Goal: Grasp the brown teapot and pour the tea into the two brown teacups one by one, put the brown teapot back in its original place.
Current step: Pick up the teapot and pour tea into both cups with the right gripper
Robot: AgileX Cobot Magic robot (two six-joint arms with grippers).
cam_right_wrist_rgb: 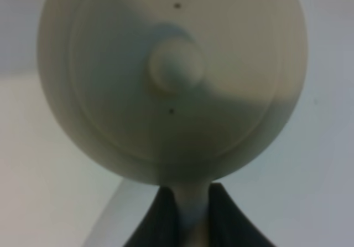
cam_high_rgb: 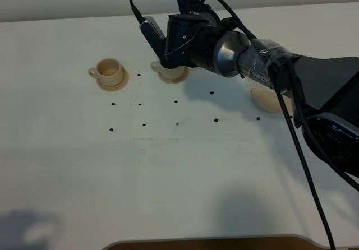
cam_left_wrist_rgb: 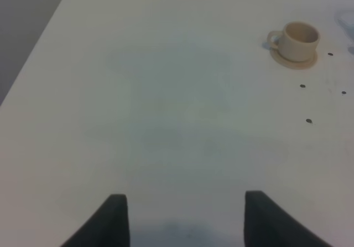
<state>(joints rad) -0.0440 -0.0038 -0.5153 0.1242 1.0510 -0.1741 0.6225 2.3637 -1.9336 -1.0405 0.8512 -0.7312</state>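
Brown teapot [cam_right_wrist_rgb: 110,92]: one, held off the table [cam_high_rgb: 168,194] by your right arm. The right wrist view looks onto its round lid and the small knob [cam_right_wrist_rgb: 176,64], which fill most of the picture. Two tiny dark specks show on the lid. You cannot judge its tilt from here.

Right gripper [cam_right_wrist_rgb: 192,220]: both dark fingers [cam_right_wrist_rgb: 157,219] are clamped on the teapot's loop handle [cam_right_wrist_rgb: 192,202], one on each side.

High view: the right arm reaches across from 3 o'clock toward 12 o'clock, and its wrist hides the teapot itself. The gripper head hangs over the second teacup [cam_high_rgb: 173,70].

Teacups: two, each on its own small saucer.
- The left teacup [cam_high_rgb: 108,69] sits at about 10 o'clock from the table's middle, with its handle pointing to 9 o'clock. It stands upright on its small saucer [cam_high_rgb: 122,82], clear of the arm. Your left wrist camera shows it too.
- The second teacup is at 12 o'clock, at 3 o'clock from the first and well apart from it. It is half covered by the gripper, and the rim of its small saucer [cam_high_rgb: 180,77] shows.

Larger saucer [cam_high_rgb: 268,101]: one, at about 2 o'clock, bare where visible and partly under the arm.

Left gripper [cam_left_wrist_rgb: 185,219]: two dark fingertips stand apart with nothing between them, above bare table.

Several small dark dots [cam_high_rgb: 144,124] are scattered on the table.
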